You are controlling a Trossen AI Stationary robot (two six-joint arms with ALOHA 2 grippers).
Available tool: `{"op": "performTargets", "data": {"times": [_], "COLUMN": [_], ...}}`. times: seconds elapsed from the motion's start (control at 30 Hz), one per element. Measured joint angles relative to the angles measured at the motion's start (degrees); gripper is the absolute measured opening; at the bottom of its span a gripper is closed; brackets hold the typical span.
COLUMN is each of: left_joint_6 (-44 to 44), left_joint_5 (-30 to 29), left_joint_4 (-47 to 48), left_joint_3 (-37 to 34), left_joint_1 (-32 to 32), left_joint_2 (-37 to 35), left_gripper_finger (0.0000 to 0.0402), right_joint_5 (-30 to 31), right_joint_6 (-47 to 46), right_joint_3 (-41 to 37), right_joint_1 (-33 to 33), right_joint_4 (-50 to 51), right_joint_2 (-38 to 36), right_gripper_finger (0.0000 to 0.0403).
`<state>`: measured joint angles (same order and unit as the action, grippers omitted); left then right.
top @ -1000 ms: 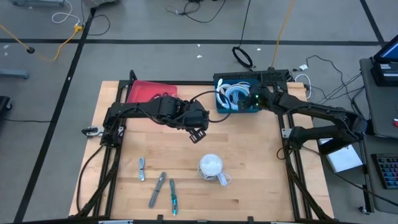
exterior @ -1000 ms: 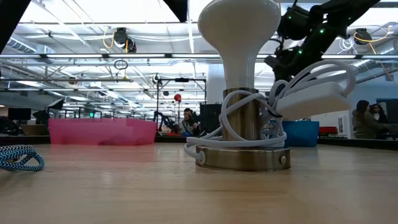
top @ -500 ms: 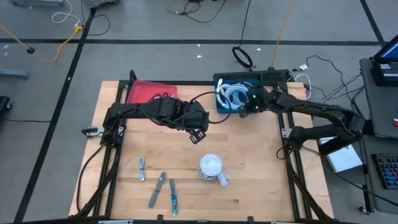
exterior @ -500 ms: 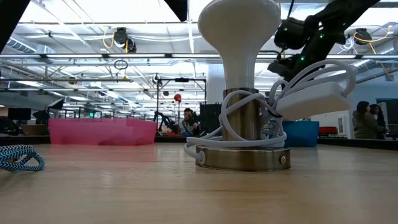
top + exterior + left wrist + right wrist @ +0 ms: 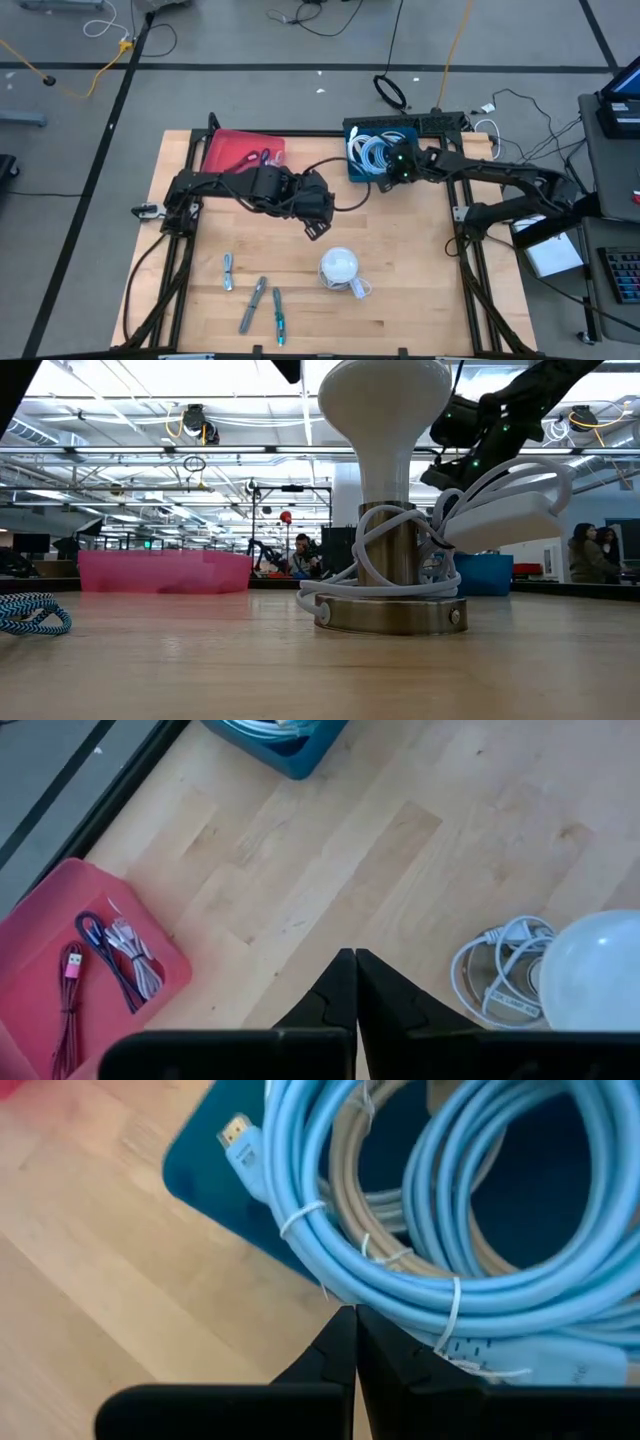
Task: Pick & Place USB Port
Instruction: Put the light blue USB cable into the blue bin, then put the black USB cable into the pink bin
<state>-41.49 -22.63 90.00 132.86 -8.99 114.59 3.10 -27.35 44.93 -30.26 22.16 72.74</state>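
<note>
A blue bin (image 5: 351, 150) at the table's far edge holds coiled light-blue cables (image 5: 420, 1270), one with a gold plug (image 5: 236, 1130). My right gripper (image 5: 355, 1312) is shut, tips at the coil's edge over the bin's near edge. A red tray (image 5: 225, 150) at the far left holds thin USB cables (image 5: 120, 955). Over mid-table my left gripper (image 5: 318, 229) hangs shut and empty, above bare wood (image 5: 355, 955). My right gripper comes slanting down with its shut fingertips (image 5: 345, 1325) against the lower edge of the light-blue coil (image 5: 400, 1295). Nothing shows between the fingers. I cannot tell whether they touch the cable.
A white-domed lamp (image 5: 340, 268) with its white cord wound round the metal base (image 5: 385, 610) stands near the front centre. Loose cables (image 5: 228, 270) and tools (image 5: 254, 304) lie at the near left. A blue-black braided cable (image 5: 30, 612) shows in the low view.
My right gripper has sunk and gone a little toward the table's left and near edges, from above the bin's middle to its near edge, tipping further down.
</note>
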Motion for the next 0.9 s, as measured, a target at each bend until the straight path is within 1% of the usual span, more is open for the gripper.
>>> {"op": "performTargets", "data": {"times": [0.2,0.43,0.63,0.77,0.9], "left_joint_6": [-0.7,-0.8,-1.2,-1.3,-2.1], "left_joint_5": [-0.9,-0.9,-0.7,0.4,0.6], "left_joint_4": [0.0,0.0,0.0,0.0,0.0], "left_joint_3": [0.0,0.0,0.0,0.0,0.0], "left_joint_1": [-0.3,-0.3,-0.3,-0.3,-0.3], "left_joint_2": [0.0,0.0,0.0,0.0,0.0], "left_gripper_finger": [0.0002,0.0003,0.0006,0.0003,0.0008], "right_joint_5": [2.2,4.4,4.6,3.1,1.2], "right_joint_6": [0.4,1.3,0.9,-0.5,-0.5], "right_joint_3": [0.0,0.0,0.0,0.4,2.4], "right_joint_1": [-0.1,-0.1,0.1,1.2,3.7], "right_joint_4": [-0.3,-0.7,-2.3,-2.2,-1.9], "right_joint_2": [0.1,1.9,2.2,-1.1,-6.6], "right_gripper_finger": [0.0000,0.0000,0.0000,0.0000,0.0000]}}
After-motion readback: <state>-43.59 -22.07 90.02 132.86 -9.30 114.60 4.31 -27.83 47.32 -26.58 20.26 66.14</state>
